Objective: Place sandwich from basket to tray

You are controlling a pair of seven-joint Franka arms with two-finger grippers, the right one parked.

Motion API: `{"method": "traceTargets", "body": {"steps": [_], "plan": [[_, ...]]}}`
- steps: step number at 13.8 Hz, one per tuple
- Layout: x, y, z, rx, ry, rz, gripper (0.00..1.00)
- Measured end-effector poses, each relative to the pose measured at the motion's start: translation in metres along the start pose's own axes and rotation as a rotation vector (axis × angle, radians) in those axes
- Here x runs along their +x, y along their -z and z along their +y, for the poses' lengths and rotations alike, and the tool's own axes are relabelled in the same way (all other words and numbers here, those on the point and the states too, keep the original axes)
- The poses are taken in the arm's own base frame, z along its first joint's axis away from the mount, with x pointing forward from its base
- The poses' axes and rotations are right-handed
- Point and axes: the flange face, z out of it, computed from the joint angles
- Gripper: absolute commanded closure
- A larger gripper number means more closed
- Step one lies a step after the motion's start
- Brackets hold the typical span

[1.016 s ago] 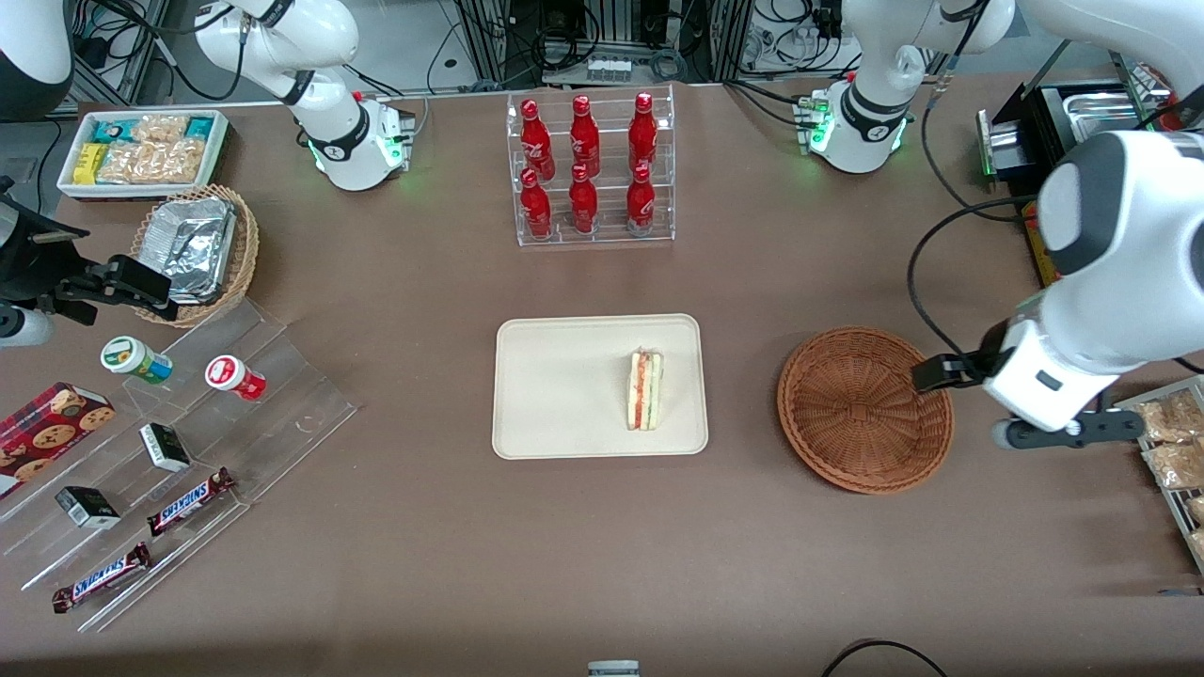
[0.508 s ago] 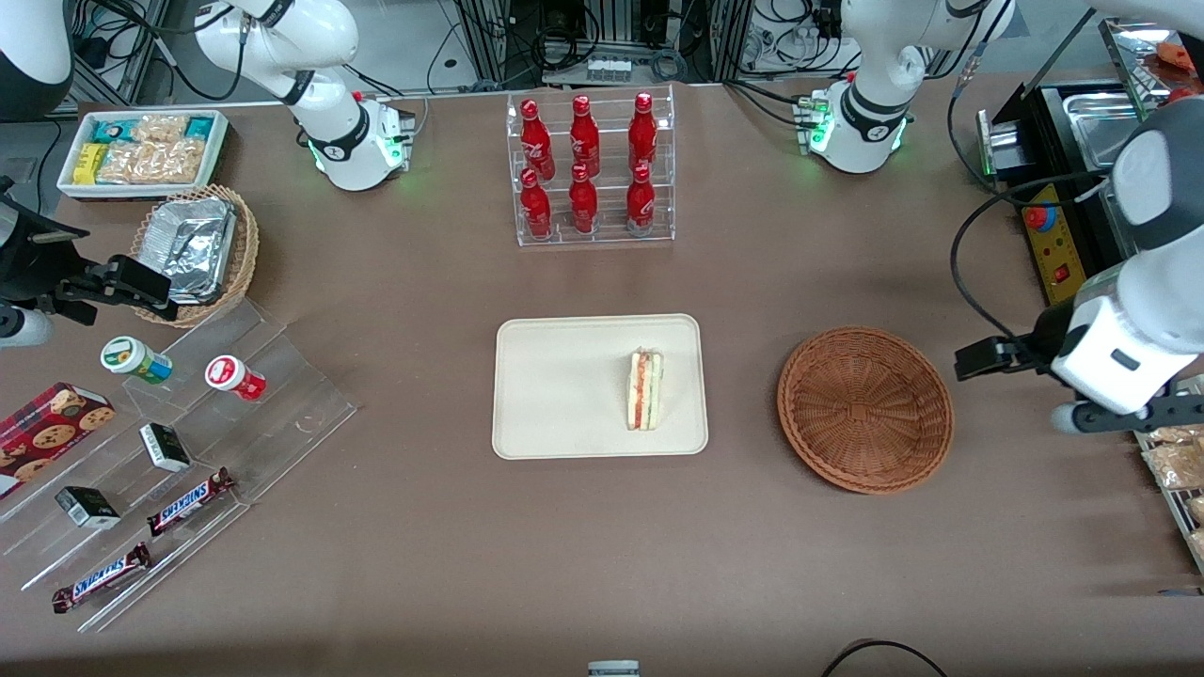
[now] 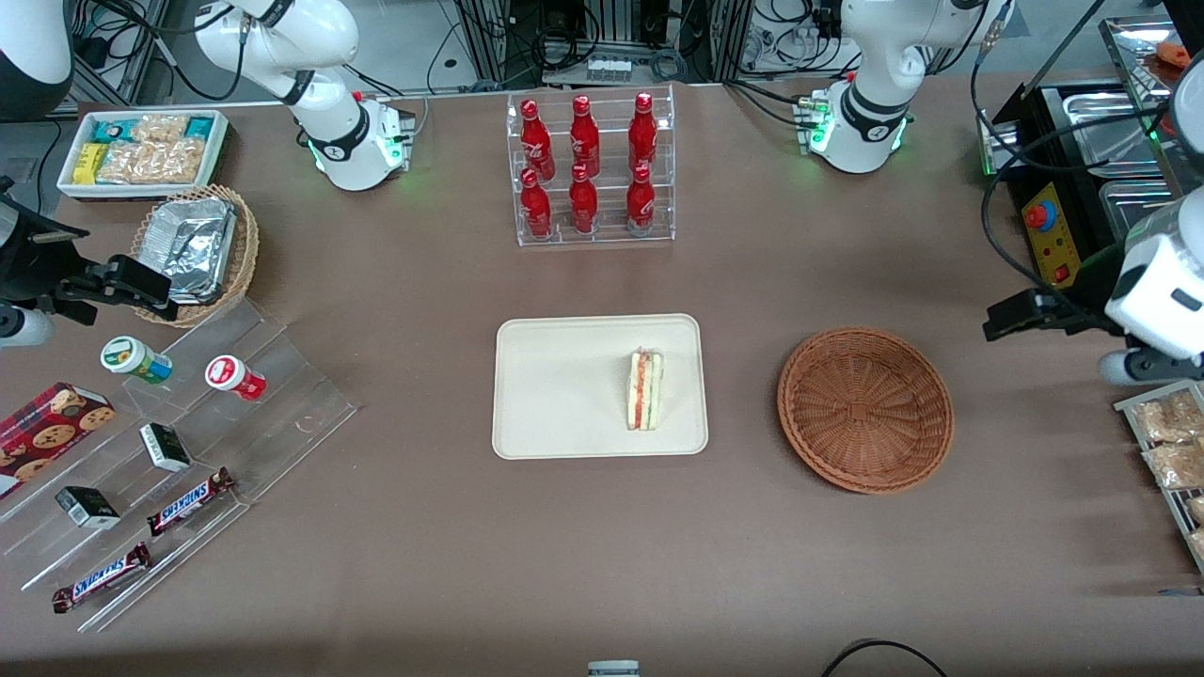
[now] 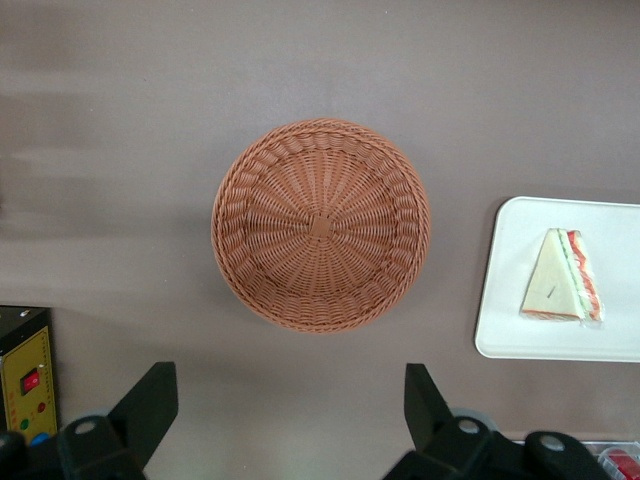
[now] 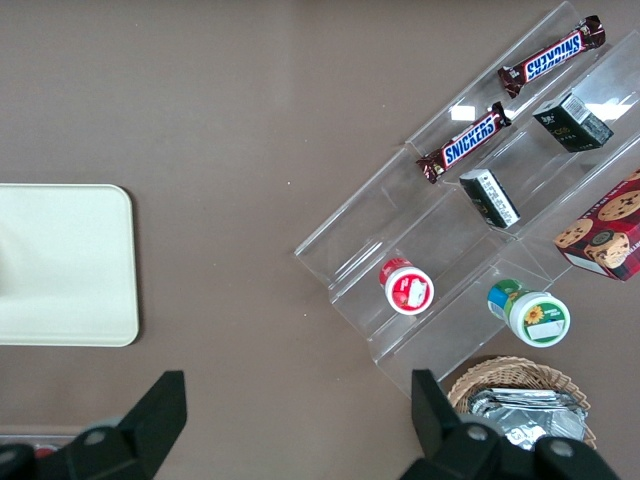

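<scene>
Six red bottles sit in a rack farther from the camera than the tray, where the sandwich lies. Pincer spread wide, holding nothing, above the table near the basket.

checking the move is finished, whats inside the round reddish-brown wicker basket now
Nothing: the round reddish-brown wicker basket shows only its bare woven floor, fully uncovered. The triangular white-bread sandwich lies on the cream rectangular tray. The open left gripper hangs above the table beside the basket.

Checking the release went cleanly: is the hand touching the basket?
Apart. The left wrist view shows the open hand high above the basket, bare table between them; the sandwich lies on the tray.
</scene>
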Motion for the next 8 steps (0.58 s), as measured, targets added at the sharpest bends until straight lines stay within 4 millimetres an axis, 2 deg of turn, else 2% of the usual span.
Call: {"method": "traceTargets", "body": {"steps": [2, 5, 8], "plan": [[-0.009, 0.005, 0.001, 0.013, -0.012, -0.009, 0.00], [-0.020, 0.004, 0.008, 0.040, -0.032, -0.023, 0.00], [-0.034, 0.003, 0.007, 0.048, -0.033, -0.046, 0.00]]}}
